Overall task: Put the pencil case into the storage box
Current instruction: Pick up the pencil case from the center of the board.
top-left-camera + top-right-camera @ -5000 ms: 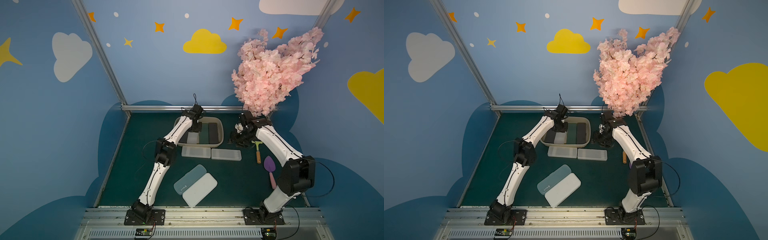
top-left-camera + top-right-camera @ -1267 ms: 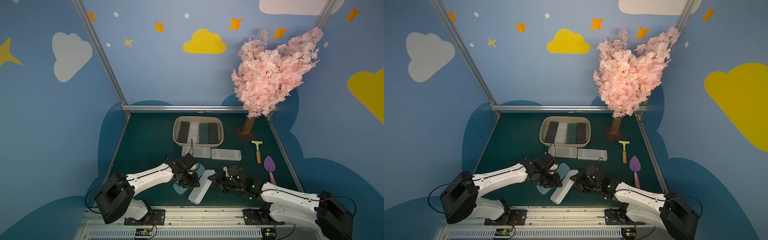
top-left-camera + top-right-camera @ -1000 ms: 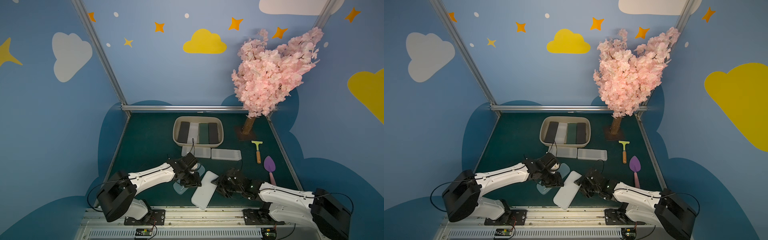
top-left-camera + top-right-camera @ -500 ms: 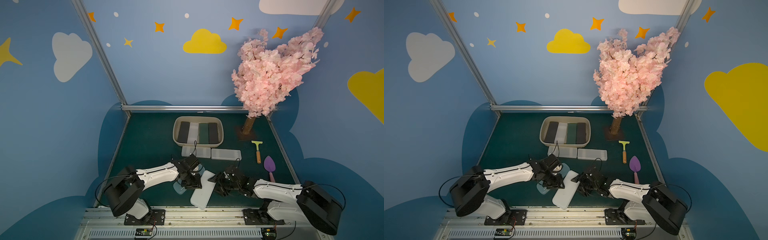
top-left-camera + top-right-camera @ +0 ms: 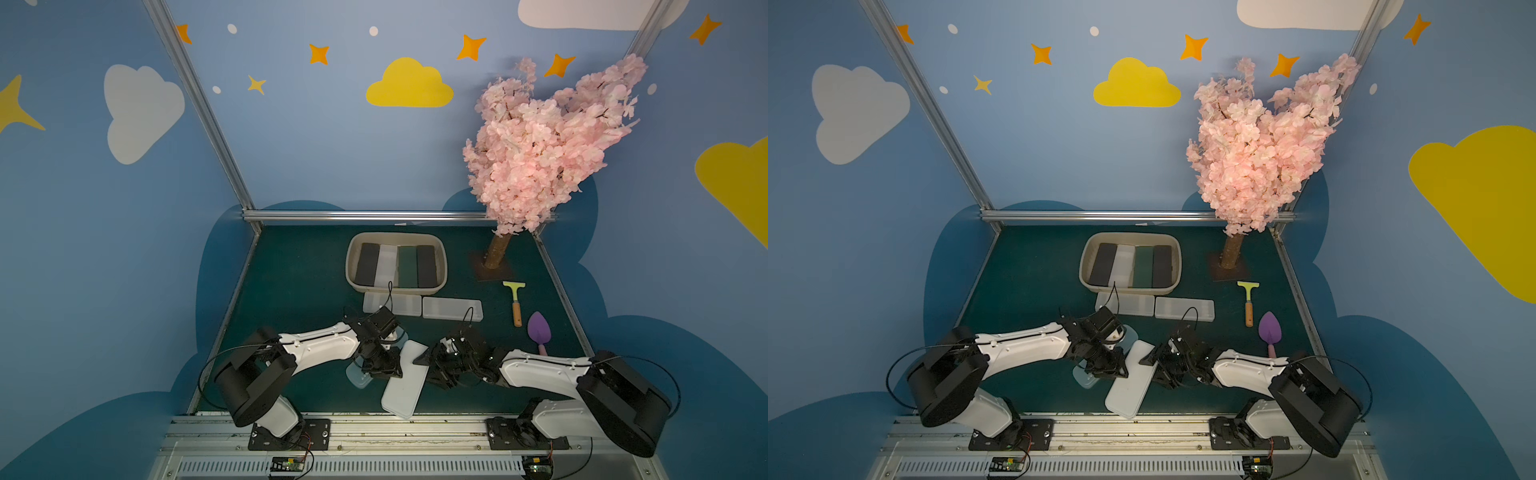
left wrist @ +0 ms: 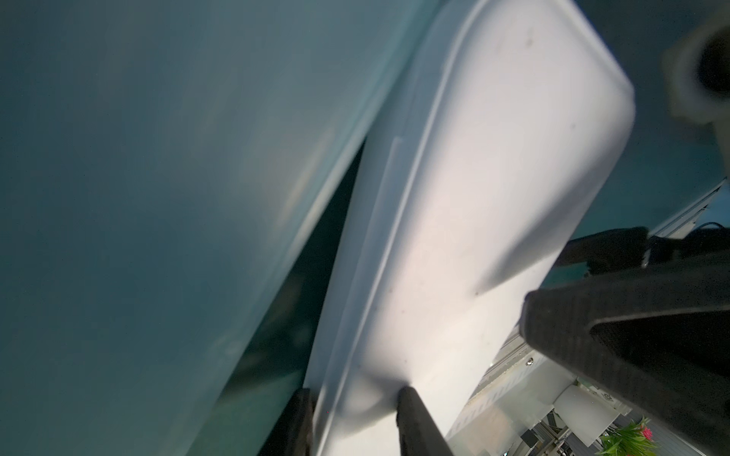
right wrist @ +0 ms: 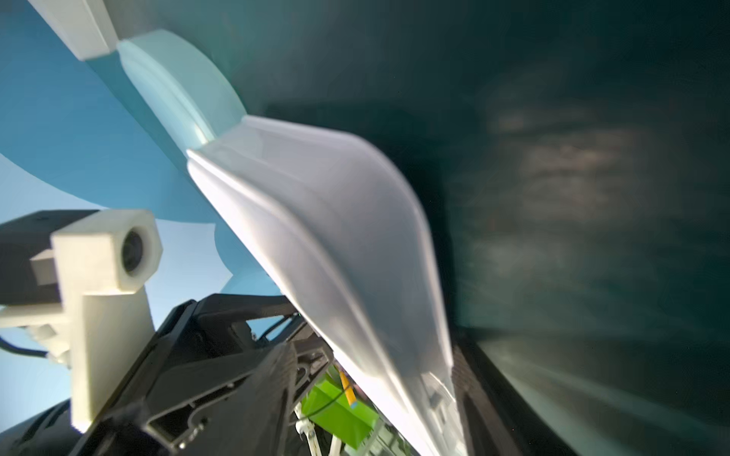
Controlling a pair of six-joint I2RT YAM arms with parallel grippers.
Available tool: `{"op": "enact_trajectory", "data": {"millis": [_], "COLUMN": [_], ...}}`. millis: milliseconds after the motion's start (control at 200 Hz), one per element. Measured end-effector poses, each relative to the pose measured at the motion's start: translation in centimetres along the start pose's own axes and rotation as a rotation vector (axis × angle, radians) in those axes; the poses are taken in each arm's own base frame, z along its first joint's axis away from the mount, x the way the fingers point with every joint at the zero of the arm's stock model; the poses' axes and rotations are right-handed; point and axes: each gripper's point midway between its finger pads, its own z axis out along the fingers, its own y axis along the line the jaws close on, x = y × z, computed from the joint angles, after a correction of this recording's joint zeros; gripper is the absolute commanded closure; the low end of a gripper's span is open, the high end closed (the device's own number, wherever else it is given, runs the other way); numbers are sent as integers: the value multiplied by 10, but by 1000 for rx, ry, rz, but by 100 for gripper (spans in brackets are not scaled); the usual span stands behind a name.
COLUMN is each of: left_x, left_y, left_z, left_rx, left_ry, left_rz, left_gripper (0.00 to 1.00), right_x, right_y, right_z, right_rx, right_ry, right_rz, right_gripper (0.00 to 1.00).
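White pencil case (image 5: 405,386): near the front edge of the table (image 5: 299,282), tilted, between the two grippers and well apart from the storage box.
Left gripper (image 5: 384,370): closed down on one long edge of the white pencil case, one finger (image 6: 414,418) on its broad face and the other against the side.
Right gripper (image 5: 424,360): jaws apart, straddling the opposite long edge; whether they press on it cannot be told.
Storage box (image 5: 395,286): at the back, holding four cases side by side.
Pale blue case (image 5: 358,378): flat under the left gripper.
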Motion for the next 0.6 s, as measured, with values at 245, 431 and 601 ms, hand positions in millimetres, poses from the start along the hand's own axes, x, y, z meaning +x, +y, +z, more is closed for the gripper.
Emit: {"op": "enact_trajectory", "data": {"millis": [245, 431, 601], "left_x": [0, 0, 0], "left_y": [-2, -4, -4], "left_z": [2, 3, 3], "left_rx": [25, 45, 62], "left_ry": [19, 36, 54], "left_rz": [-9, -15, -25], "left_gripper": [67, 67, 70], "right_x": [3, 8, 8], "right_y": [0, -1, -4], "right_z": [-3, -1, 2], "right_rx": [17, 39, 46], "right_ry": [51, 29, 8], "right_rz": [-114, -194, -209], "right_gripper": [26, 25, 31]}}
